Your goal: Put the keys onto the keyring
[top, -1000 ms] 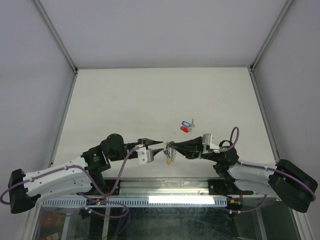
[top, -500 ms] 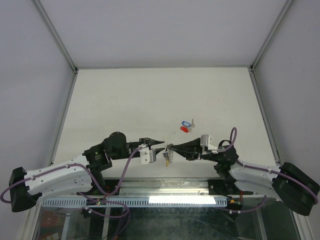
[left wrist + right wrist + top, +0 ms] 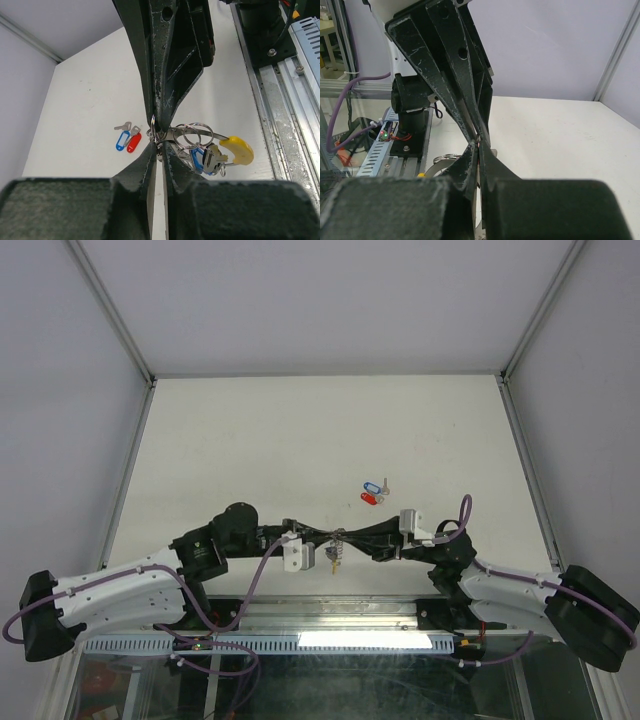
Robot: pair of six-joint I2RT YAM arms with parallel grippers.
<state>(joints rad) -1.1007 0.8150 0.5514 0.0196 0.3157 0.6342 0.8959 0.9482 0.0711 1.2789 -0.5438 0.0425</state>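
My two grippers meet tip to tip just above the table's near edge. The keyring, a silvery band ending in a yellow piece, hangs below them, seen small from above as the keyring. A blue-tagged key and small split rings hang on it. My right gripper is shut on the ring's end. My left gripper is pinched on the same spot, only a sliver between its fingers. Two loose keys, one with a blue tag and one with a red tag, lie on the table beyond.
The loose keys lie right of centre on the white table. A metal rail runs along the near edge under both arms. White walls with aluminium posts close in the table.
My left gripper slid right until its tips met the right gripper's, and its jaws closed down. The keyring still hangs below the meeting point.
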